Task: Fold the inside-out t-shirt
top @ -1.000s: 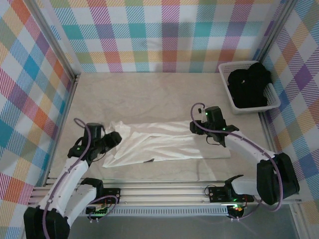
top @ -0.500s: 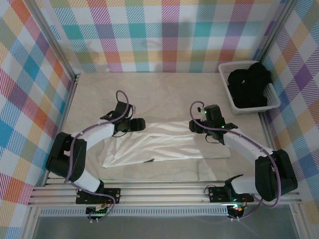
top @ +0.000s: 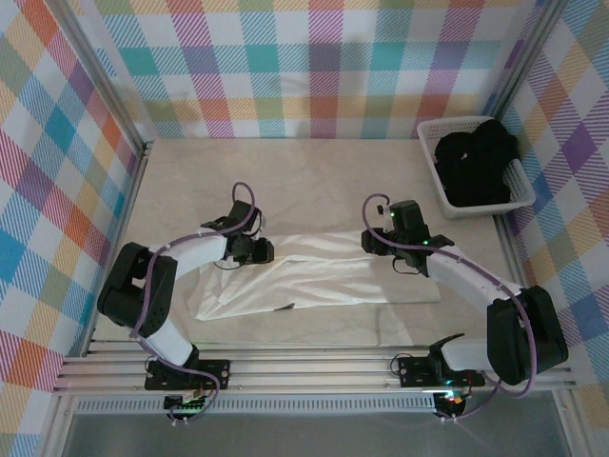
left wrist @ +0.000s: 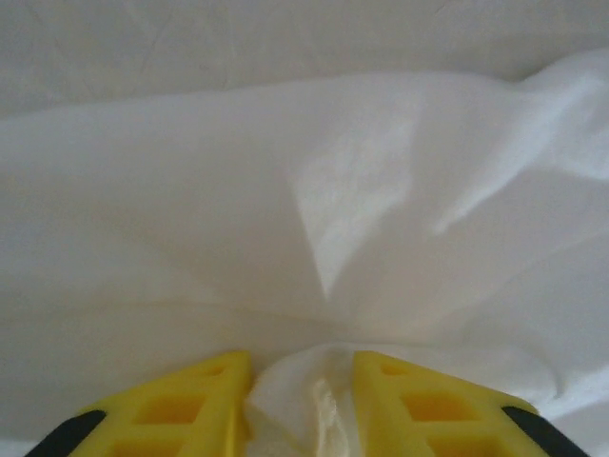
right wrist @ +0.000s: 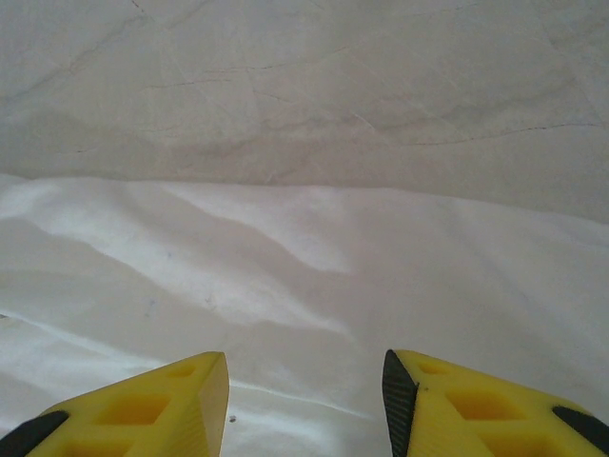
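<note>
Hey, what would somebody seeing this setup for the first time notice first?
A white t-shirt lies spread across the middle of the table, with the left arm's yellow fingers pinching a bunch of cloth near its far left corner. The right arm's fingers stand apart over its far right edge. A black garment sits in the white basket in the far right corner.

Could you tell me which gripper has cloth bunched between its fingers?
The left gripper: a fold of the t-shirt is bunched between its fingers, while the right gripper stands open over flat cloth.
</note>
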Motion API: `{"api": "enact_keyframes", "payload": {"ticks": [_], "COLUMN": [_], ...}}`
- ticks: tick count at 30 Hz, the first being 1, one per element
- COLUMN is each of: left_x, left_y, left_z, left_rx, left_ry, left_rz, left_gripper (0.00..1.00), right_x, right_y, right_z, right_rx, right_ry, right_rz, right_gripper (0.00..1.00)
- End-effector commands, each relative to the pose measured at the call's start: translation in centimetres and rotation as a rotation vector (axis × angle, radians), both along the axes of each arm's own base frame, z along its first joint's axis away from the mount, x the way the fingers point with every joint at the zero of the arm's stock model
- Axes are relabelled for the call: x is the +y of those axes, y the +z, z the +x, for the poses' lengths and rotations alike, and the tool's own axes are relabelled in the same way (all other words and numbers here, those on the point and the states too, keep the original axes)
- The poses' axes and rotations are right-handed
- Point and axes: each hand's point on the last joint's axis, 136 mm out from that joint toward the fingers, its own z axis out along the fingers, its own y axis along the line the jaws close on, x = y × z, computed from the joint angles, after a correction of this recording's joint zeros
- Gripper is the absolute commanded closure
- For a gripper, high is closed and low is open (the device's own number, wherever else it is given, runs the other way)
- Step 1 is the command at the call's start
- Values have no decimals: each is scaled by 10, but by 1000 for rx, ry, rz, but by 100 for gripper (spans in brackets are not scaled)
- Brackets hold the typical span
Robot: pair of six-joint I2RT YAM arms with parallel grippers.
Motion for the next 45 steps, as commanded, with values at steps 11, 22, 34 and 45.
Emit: {"api": "enact_keyframes", "payload": {"ticks": [11, 22, 34, 45], "left_x": [-32, -34, 63, 128], "left_y": [13, 80, 54, -11], "left_z": [-94, -101, 64, 77], "left_rx": [120, -11, -115, -31], "left_ry": [-42, -108, 389, 535], "left_rz": [-85, -126, -120, 16], "left_gripper": [91, 39, 39, 39], "right_x": [-8, 49, 249, 248], "right_y": [7, 26, 20, -95], "right_z": [1, -13, -63, -98], "right_rx": [-13, -42, 50, 354], "right_ry": [-2, 197, 596, 547], "right_rz": [-57, 81, 343, 135], "right_gripper": [53, 54, 58, 74]}}
